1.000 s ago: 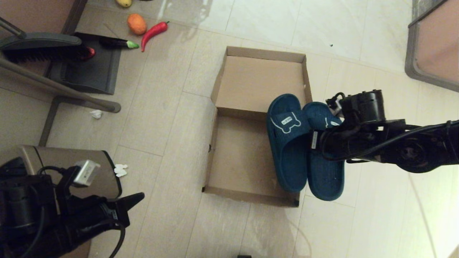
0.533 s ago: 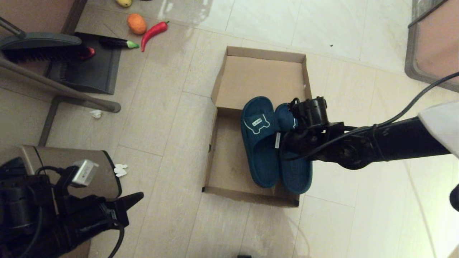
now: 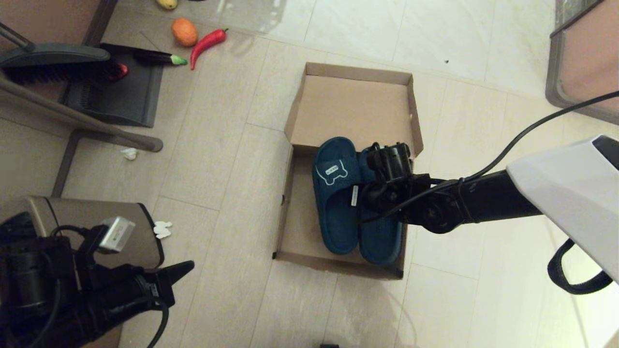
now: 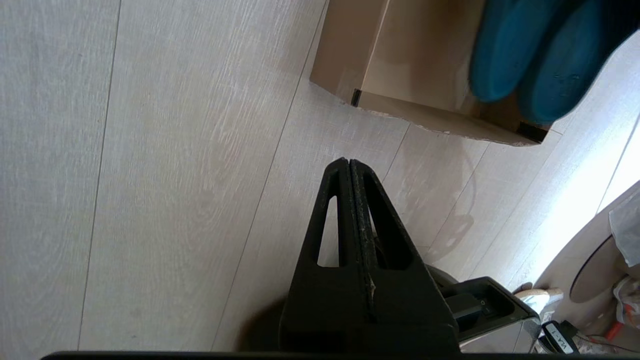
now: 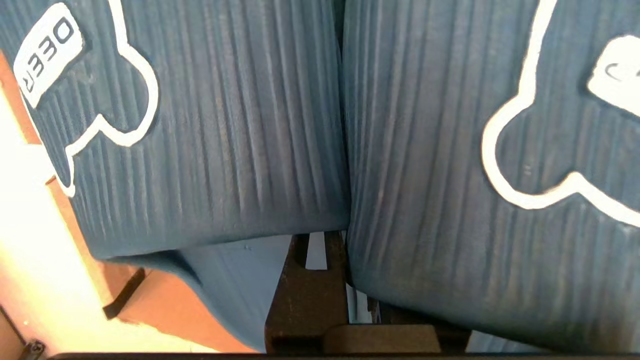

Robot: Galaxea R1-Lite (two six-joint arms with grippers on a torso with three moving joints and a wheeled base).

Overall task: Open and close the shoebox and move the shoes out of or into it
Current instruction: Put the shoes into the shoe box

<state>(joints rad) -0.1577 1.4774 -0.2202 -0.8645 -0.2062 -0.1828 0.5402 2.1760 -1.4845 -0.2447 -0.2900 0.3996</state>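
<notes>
The plain brown shoebox (image 3: 353, 108) lies open on the floor, its lid folded flat away from me and its base (image 3: 301, 227) nearer. The two teal slippers (image 3: 333, 208) hang side by side over the right half of the base; whether their soles touch the bottom I cannot tell. My right gripper (image 3: 361, 187) is shut on the shoes. In the right wrist view one finger (image 5: 305, 280) reaches under the left strap (image 5: 210, 125) and the other hides under the right strap (image 5: 450, 150). My left gripper (image 3: 186, 266) is parked at the lower left, shut and empty (image 4: 348, 162).
A red chilli (image 3: 208, 42), an orange fruit (image 3: 184, 32) and an eggplant (image 3: 157, 58) lie on the floor at the far left by a dark dustpan (image 3: 116, 96) and brush. A metal bin (image 3: 140, 232) stands near my left arm. Furniture (image 3: 585, 63) fills the far right corner.
My right arm has carried both slippers leftward and lower, from over the box's right wall to inside the outline of its base. The left arm has not moved.
</notes>
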